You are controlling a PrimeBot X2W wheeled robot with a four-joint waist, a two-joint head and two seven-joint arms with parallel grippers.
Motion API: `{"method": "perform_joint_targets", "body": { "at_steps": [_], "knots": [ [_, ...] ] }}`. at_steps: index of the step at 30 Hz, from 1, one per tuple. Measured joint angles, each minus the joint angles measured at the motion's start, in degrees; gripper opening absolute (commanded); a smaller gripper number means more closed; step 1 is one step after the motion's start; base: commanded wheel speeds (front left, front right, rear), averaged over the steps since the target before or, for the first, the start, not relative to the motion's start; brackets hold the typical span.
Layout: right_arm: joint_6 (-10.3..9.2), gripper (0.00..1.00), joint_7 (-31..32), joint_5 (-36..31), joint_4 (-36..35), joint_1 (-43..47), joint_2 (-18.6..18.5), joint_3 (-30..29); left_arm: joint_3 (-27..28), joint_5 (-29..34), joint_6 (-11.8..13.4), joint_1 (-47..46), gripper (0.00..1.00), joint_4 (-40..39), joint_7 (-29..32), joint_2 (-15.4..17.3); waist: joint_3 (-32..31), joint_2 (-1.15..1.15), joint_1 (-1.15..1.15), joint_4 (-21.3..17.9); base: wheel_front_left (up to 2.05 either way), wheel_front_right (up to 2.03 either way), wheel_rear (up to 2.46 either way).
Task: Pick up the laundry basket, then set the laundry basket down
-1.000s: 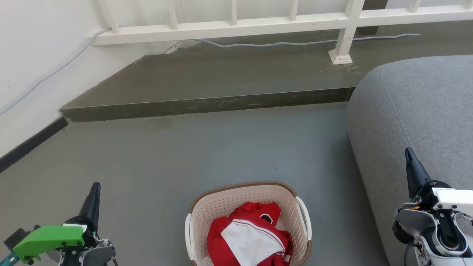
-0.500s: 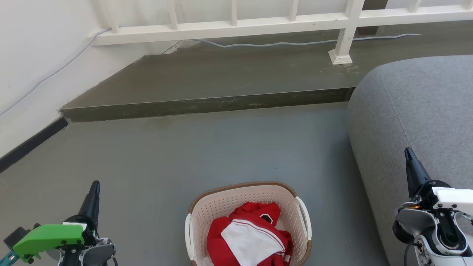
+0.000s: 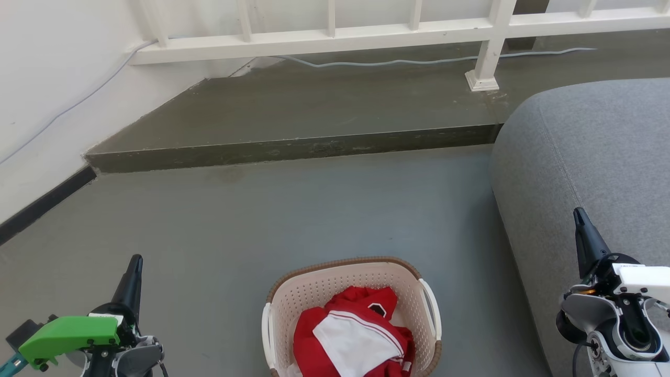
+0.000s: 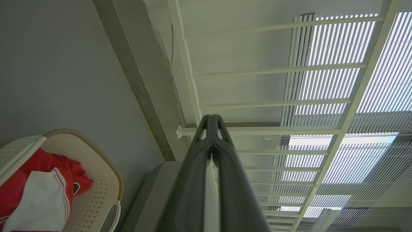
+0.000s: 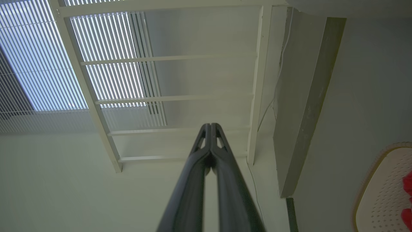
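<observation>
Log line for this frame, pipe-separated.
phase: pre-grasp | laundry basket: on floor, untouched, red-and-white garment inside | left gripper: shut, empty | right gripper: shut, empty

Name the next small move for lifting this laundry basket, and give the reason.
Probably open both sets of jaws. The left gripper and right gripper are shut, as each wrist view shows, and stand well apart from the laundry basket on the floor, one to each side. Its white side handles are untouched, so shut jaws could not take them.
</observation>
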Motion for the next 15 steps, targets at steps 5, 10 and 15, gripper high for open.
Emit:
{"method": "perform_joint_targets", "body": {
  "at_steps": [5, 10, 15],
  "knots": [
    [0.0, 0.0, 0.0, 0.0, 0.0, 0.0, 0.0, 0.0, 0.0, 0.0, 0.0, -0.2, 0.0, 0.0, 0.0, 0.0, 0.0, 0.0, 0.0, 0.0, 0.0, 0.0, 0.0],
    [0.0, 0.0, 0.0, 0.0, 0.1, 0.0, 0.0, -0.1, 0.0, 0.0, 0.0, -0.2, 0.0, 0.0, 0.0, 0.0, 0.0, 0.0, 0.0, 0.0, 0.0, 0.0, 0.0],
    [0.01, 0.0, 0.0, 0.0, 0.2, 0.0, 0.0, -0.2, 0.0, 0.0, 0.0, -0.2, 0.0, 0.0, 0.0, -0.1, 0.0, 0.0, 0.0, 0.0, 0.0, 0.0, 0.0]
  ]
}}
